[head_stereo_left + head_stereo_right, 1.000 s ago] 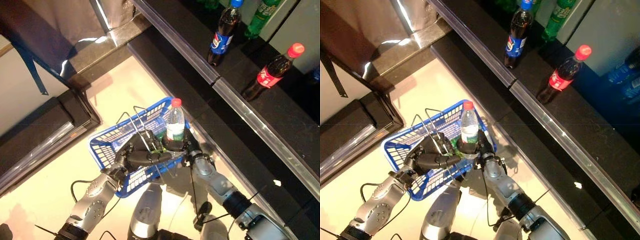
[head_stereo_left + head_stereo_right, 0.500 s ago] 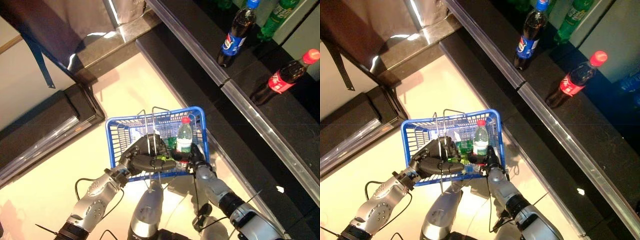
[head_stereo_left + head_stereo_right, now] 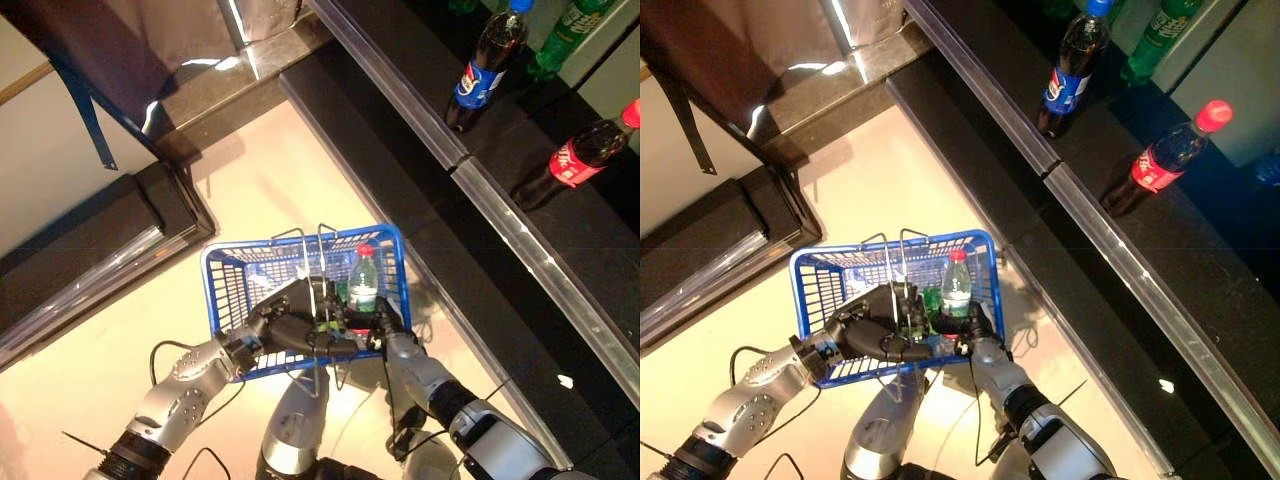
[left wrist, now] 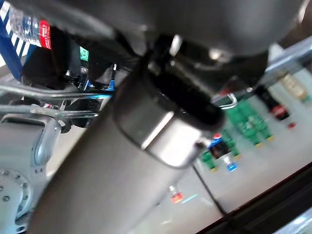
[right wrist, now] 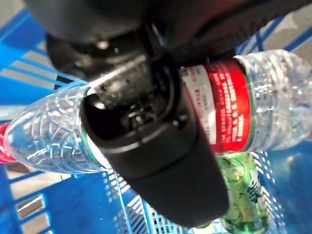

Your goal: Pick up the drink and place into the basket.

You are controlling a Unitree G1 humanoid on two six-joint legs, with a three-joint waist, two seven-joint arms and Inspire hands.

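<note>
The drink is a clear water bottle (image 3: pixel 362 280) with a red cap and a red label. My right hand (image 3: pixel 386 326) is shut on its lower part and holds it upright inside the blue basket (image 3: pixel 215 290), at the basket's right side. In the right wrist view my thumb (image 5: pixel 161 161) lies across the bottle (image 5: pixel 273 102), and a green can (image 5: pixel 241 195) lies in the basket beneath it. My left hand (image 3: pixel 285 325) is shut on the basket's thin wire handles (image 3: pixel 312 262) and holds the basket up in front.
A dark shelf with a metal front rail (image 3: pixel 480 190) runs along the right. On it stand a blue-labelled cola bottle (image 3: pixel 485 70), a red-labelled cola bottle (image 3: pixel 580 155) and a green bottle (image 3: pixel 560 30). A dark cabinet (image 3: pixel 90 250) stands at the left.
The bottle, which stood over the basket's right rim, has gone down inside the basket. The basket has swung round square in front. The camera has shifted.
</note>
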